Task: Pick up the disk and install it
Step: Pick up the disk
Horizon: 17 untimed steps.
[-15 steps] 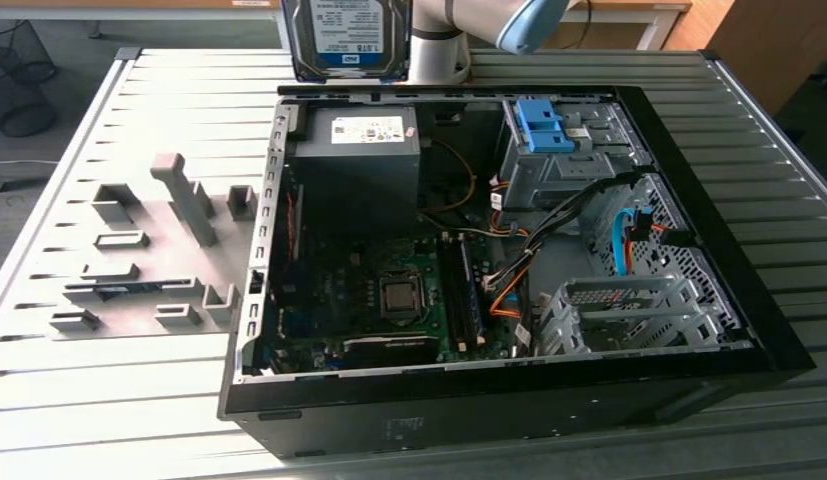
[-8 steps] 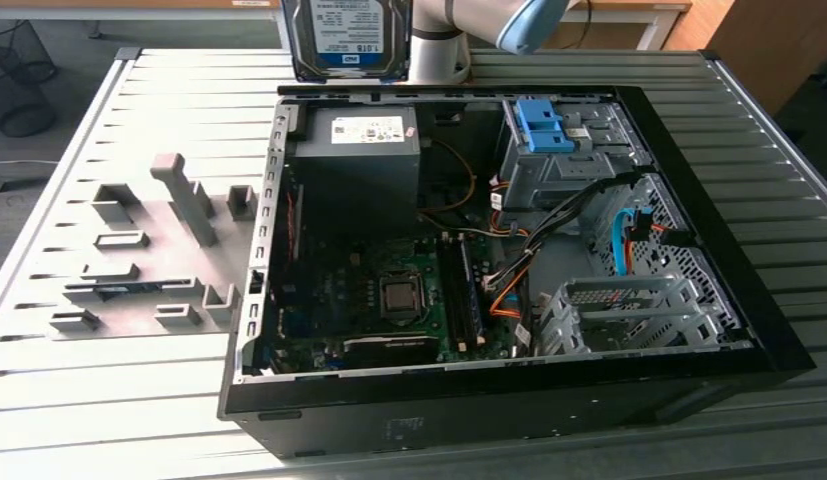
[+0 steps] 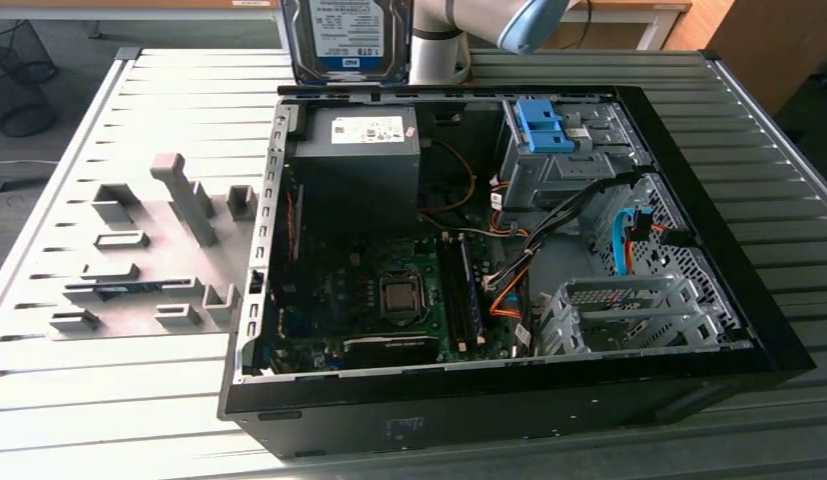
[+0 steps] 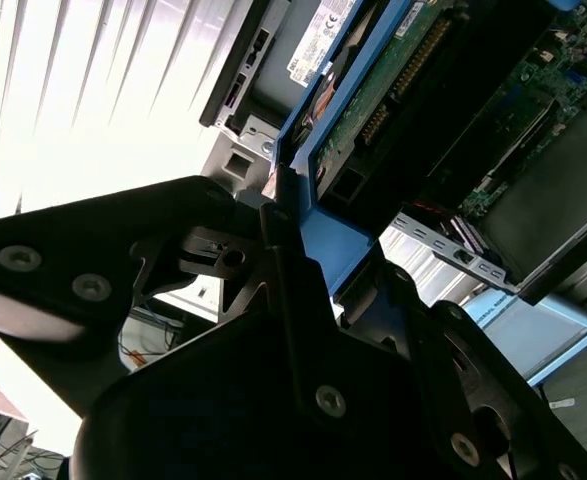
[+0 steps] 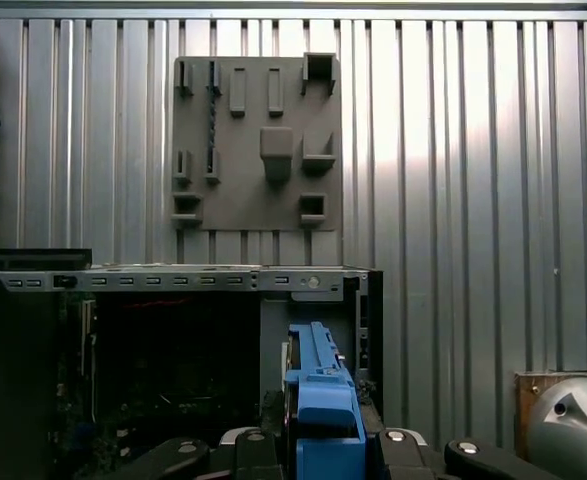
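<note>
The disk (image 3: 344,35) hangs upright in the air over the far wall of the open computer case (image 3: 773,330), its white-and-blue label facing the exterior camera. Its top is cut off by the picture's edge. In the second wrist view my gripper (image 4: 338,255) is shut on the disk's blue rail (image 4: 323,170), with the disk's green circuit side (image 4: 403,70) beyond the black fingers (image 4: 273,235). In the first wrist view the blue rail (image 5: 318,395) stands between the finger bases, above the case's interior (image 5: 163,370).
Inside the case sit a grey power supply (image 3: 360,150), a blue bracket on a grey cage (image 3: 544,125), a motherboard (image 3: 386,300) and a grey drive cage (image 3: 627,310). A grey fixture board (image 3: 146,260) lies on the slatted metal table (image 3: 120,400) at the exterior view's left.
</note>
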### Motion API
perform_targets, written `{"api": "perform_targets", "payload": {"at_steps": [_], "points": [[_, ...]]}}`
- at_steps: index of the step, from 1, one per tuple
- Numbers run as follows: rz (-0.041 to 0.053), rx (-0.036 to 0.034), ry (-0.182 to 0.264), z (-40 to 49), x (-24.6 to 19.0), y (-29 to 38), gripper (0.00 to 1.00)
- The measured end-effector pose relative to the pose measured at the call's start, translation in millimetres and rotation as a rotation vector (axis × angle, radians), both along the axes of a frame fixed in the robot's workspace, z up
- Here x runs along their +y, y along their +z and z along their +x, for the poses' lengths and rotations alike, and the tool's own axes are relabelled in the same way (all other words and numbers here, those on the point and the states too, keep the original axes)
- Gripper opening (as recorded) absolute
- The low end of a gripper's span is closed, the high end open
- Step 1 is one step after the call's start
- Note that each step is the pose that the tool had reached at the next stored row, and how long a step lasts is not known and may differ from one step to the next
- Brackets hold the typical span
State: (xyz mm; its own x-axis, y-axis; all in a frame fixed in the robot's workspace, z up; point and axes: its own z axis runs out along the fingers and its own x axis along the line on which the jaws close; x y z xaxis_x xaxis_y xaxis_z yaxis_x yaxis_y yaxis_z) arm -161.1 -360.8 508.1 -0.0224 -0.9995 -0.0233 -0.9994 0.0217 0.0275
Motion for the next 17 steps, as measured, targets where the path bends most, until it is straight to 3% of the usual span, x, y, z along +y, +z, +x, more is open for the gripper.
{"api": "perform_targets", "payload": {"at_steps": [6, 11, 17], "points": [[0.0, -0.0001, 0.0, 0.0, -11.1, 0.0, 0.36], [-0.0001, 0.0, 0.0, 1.3, -12.0, 0.0, 0.36], [-0.0001, 0.0, 0.0, 12.2, -12.0, 0.0, 0.36]]}}
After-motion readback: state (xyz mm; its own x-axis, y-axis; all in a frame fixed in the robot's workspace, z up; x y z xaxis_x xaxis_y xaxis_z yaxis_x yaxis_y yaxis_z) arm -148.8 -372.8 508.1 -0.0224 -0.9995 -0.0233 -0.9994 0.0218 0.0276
